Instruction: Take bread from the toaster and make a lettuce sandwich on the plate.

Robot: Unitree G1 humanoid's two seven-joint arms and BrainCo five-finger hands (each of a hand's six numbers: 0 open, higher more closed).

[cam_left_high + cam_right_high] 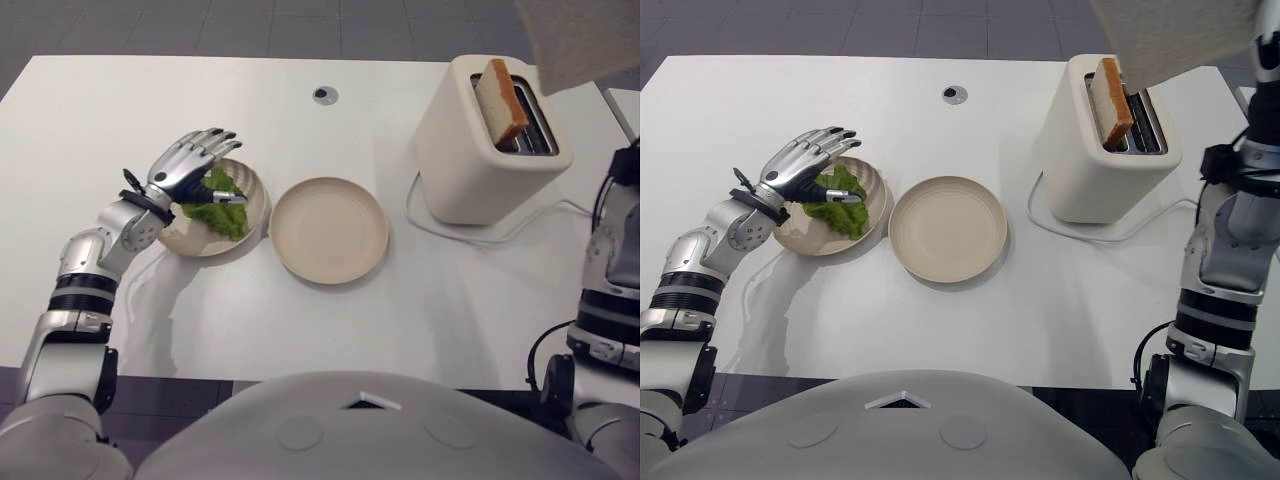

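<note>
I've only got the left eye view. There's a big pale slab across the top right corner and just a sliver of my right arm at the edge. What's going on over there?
Observer: The slab looks like a bread slice held up close to the camera. The right forearm rises straight up to its right end.
Operator: Is that forearm clear of the toaster?
Observer: Yes. Bare table and a stretch of the cable show between the forearm and the toaster, so they stand apart.
</note>
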